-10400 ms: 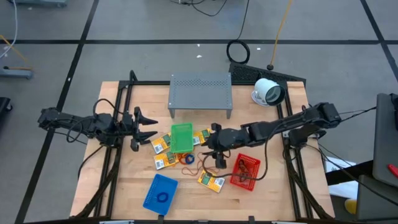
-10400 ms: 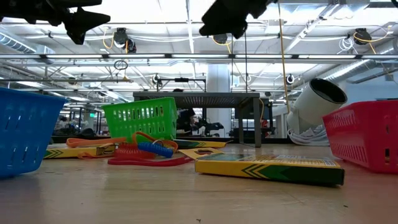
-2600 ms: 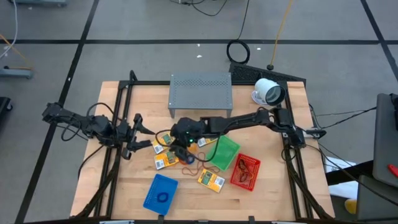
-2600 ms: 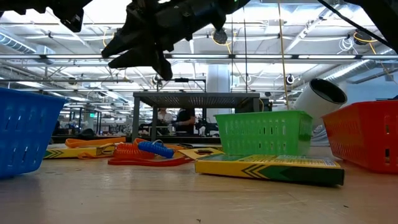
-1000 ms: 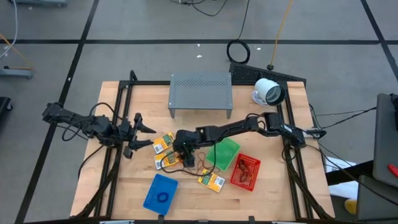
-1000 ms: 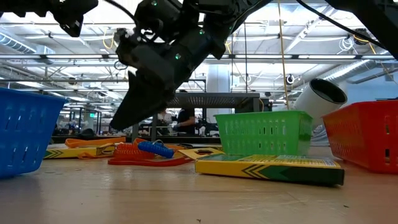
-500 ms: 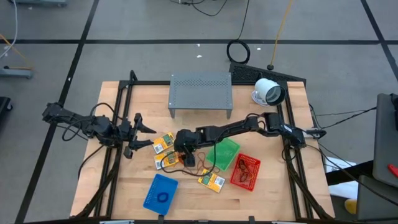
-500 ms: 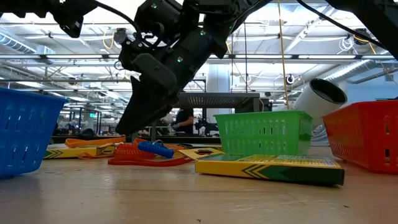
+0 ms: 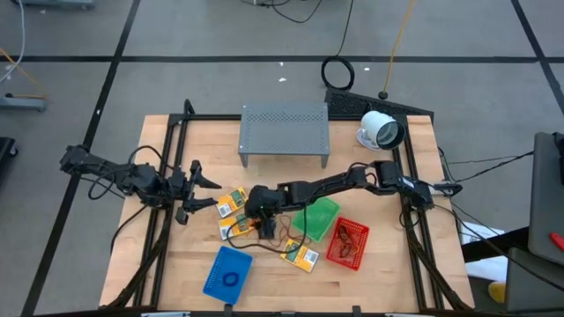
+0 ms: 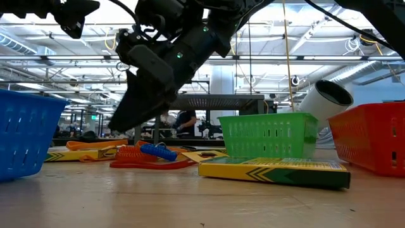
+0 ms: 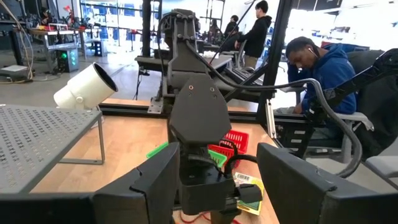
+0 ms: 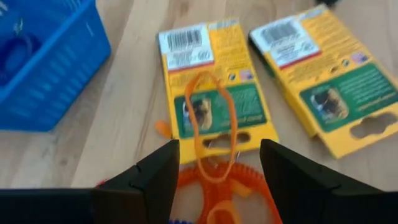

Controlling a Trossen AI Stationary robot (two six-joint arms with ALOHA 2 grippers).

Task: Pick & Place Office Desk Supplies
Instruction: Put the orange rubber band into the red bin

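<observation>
Yellow packets with green labels lie flat mid-table: two [image 9: 231, 204] [image 9: 233, 229] beside my right gripper [image 9: 254, 220], a third [image 9: 300, 255] nearer the front. In the right wrist view two packets [image 12: 214, 93] [image 12: 323, 87] lie below the open right gripper [image 12: 219, 149], a thin orange rubber band [image 12: 208, 118] rests on one, and an orange coil [image 12: 217, 186] lies beside it. In the low view the right gripper [image 10: 120, 123] hovers above the coils [image 10: 136, 154] without touching. My left gripper [image 9: 214, 192] waits open above the table's left side.
Blue basket [image 9: 227, 271] holding a small ring sits at the near edge, green basket [image 9: 317, 218] and red basket [image 9: 346, 242] to the right of the pile. Grey perforated shelf [image 9: 284, 132] and white round device [image 9: 381, 130] stand at the far edge. People show beyond the table.
My right gripper has come down low over the packets and coils, moving toward the table's middle. It has remained open and taken hold of nothing. The packets, bands and blue and red baskets lie as before, but the green basket has moved to the right of the pile.
</observation>
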